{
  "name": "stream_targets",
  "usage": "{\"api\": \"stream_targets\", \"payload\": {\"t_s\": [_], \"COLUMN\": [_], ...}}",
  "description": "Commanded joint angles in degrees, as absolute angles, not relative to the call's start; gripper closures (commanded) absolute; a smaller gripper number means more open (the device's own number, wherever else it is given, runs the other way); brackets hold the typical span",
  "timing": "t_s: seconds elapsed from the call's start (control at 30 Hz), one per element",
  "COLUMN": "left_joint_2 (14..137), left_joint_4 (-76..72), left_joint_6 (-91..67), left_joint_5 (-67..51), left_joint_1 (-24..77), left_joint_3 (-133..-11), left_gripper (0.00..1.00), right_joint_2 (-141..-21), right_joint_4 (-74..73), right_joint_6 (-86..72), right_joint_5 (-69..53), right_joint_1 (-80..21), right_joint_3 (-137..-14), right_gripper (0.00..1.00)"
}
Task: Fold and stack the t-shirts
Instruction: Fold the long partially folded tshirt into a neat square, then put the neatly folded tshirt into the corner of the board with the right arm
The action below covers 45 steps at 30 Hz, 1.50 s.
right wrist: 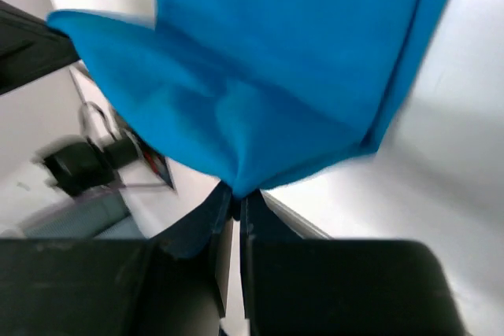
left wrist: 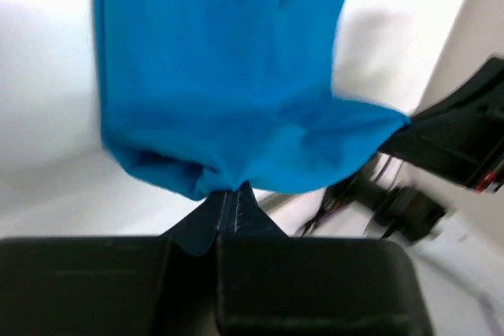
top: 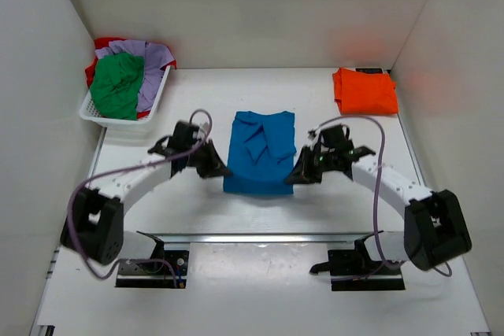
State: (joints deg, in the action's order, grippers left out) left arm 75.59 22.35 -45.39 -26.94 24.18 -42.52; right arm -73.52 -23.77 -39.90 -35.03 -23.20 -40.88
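Two tools: each is clamped on a near corner of the blue t-shirt [top: 260, 151].
left tool [left wrist: 228, 198]: fingers pinched together, with the near left corner of the cloth caught between the tips.
right tool [right wrist: 236, 194]: fingers pressed almost together on the near right corner, with a fold of cloth bunched at the tips.
blue t-shirt, place: middle of the surface [top: 197, 92], folded lengthwise into a long strip from near to far, with creased folds on top. The near hem is lifted.
orange t-shirt [top: 364, 90]: folded flat at the far right corner, well apart from the blue one.
basket [top: 126, 122]: white, slatted, at the far left corner.
green t-shirt [top: 116, 84]: crumpled on top inside the basket.
lavender t-shirt [top: 153, 64]: bunched just beside the green one, on its right.
red t-shirt [top: 106, 43]: only an edge shows, at the basket's far rim.
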Motion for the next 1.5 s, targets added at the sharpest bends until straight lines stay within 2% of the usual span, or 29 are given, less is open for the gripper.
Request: {"api": "stream_targets", "payload": {"t_s": [0.0, 0.13, 0.2, 0.23, 0.27, 0.33, 0.37, 0.4, 0.43, 0.5, 0.6, 0.73, 0.9, 0.93, 1.03, 1.07, 1.13, 1.23, 1.33, 1.47], "left_joint_2": [84.7, 100.3, 111.1, 113.6, 119.0, 125.5, 128.7, 131.2, 132.6, 132.4, 126.6, 116.1, 106.1, 104.3, 101.2, 100.0, 98.7, 97.6, 97.1, 97.6], "left_joint_4": [20.4, 20.7, 21.5, 21.7, 22.8, 22.9, 23.5, 24.4, 24.3, 24.2, 17.7, 8.0, 4.8, 4.0, 4.0, 4.0, 4.3, 4.8, 4.7, 4.1], "left_joint_6": [-42.5, -41.0, -41.5, -41.6, -41.6, -42.5, -42.8, -43.6, -43.6, -43.5, -44.5, -47.8, -48.5, -48.5, -48.7, -48.3, -48.2, -47.7, -47.7, -48.1], "left_joint_5": [-29.4, -28.9, -28.9, -29.2, -30.0, -30.5, -31.5, -32.2, -33.2, -34.4, -34.7, -36.7, -37.9, -38.2, -39.3, -39.6, -39.9, -40.4, -40.5, -41.0], "left_joint_1": [18.2, 15.1, 14.2, 14.0, 13.4, 13.2, 12.7, 12.7, 12.6, 12.3, 11.7, 9.5, 7.8, 7.7, 6.6, 6.5, 6.2, 6.6, 7.2, 8.7], "left_joint_3": [-54.1, -72.6, -86.7, -90.3, -97.3, -106.1, -110.3, -113.8, -115.0, -113.2, -101.0, -82.0, -68.1, -65.4, -61.3, -60.0, -58.9, -58.2, -58.0, -57.1], "left_gripper": [1.0, 1.0, 1.0, 0.99, 0.93, 0.62, 0.57, 0.57, 0.57, 0.57, 0.57, 0.59, 0.61, 0.62, 0.62, 0.62, 0.62, 0.62, 0.63, 0.63], "right_joint_2": [-80.5, -95.1, -102.5, -107.7, -109.7, -116.7, -119.2, -119.8, -121.3, -121.3, -119.6, -118.9, -126.4, -127.7, -133.8, -134.6, -135.8, -136.7, -136.0, -134.0], "right_joint_4": [-24.5, -27.2, -29.7, -30.4, -32.2, -34.1, -35.0, -36.1, -37.3, -36.9, -32.4, -27.7, -29.5, -31.7, -37.9, -40.1, -42.9, -48.9, -51.1, -47.7], "right_joint_6": [-34.2, -29.9, -27.4, -26.9, -26.3, -24.8, -24.3, -23.5, -22.9, -22.4, -23.4, -25.3, -24.0, -23.2, -19.9, -18.5, -16.4, -10.1, -0.7, 8.3], "right_joint_5": [-37.5, -37.9, -36.8, -36.1, -35.3, -33.8, -32.8, -31.7, -30.2, -28.9, -29.8, -31.6, -30.7, -30.7, -30.8, -30.4, -28.9, -19.4, -2.9, 5.4], "right_joint_1": [-16.7, -10.5, -8.7, -7.7, -7.0, -6.7, -6.5, -6.5, -6.6, -6.9, -7.4, -8.5, -12.1, -12.7, -14.2, -14.2, -13.4, -12.4, -11.9, -9.9], "right_joint_3": [-51.7, -70.0, -78.7, -84.5, -87.6, -95.7, -98.5, -99.5, -101.0, -100.2, -93.4, -86.9, -92.4, -94.3, -102.8, -104.0, -107.1, -113.4, -118.9, -123.2], "right_gripper": [1.0, 1.0, 1.0, 0.96, 0.85, 0.79, 0.65, 0.52, 0.46, 0.34, 0.29, 0.27, 0.24, 0.26, 0.5, 0.7, 1.0, 1.0, 1.0, 0.99]}}
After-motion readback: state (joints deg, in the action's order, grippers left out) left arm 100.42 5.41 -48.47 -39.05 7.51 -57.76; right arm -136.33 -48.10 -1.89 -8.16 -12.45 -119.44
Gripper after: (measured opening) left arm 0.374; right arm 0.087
